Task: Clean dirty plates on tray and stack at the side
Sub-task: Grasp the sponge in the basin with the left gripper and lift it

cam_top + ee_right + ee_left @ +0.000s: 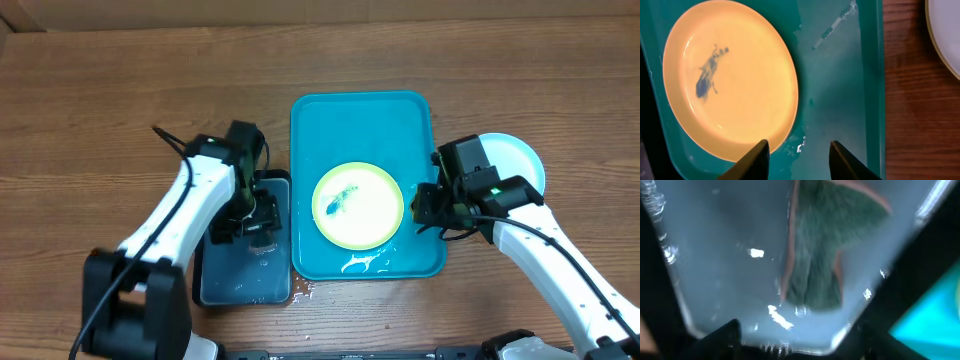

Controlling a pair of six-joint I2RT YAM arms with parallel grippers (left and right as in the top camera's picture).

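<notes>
Your yellow-green plate [358, 205] lay flat in the middle of the tray [360, 115], with a dark blue smear [340, 200] on its face. Droplets [365, 263] glistened on the tray floor near its front edge.

Your right hand [800, 162] hung over the tray's right side, just beside the plate's rim. Its fingers [759, 159] stood apart, with only wet tray floor between them and nothing gripped.

A white plate [520, 155] sat on the surface [100, 120] to the right of the tray, partly hidden behind that arm. From the right wrist its edge looked yellow-green, so you could not tell whether another plate lay under it.

Your left hand [255, 222] was down over the black tray [240, 285], which sat against the tray's left side and held water. A green sponge [815, 265] lay in that water. The left wrist view was blurred and dark at the bottom, so you could not tell whether that hand, its fingers apart, touched the sponge.
</notes>
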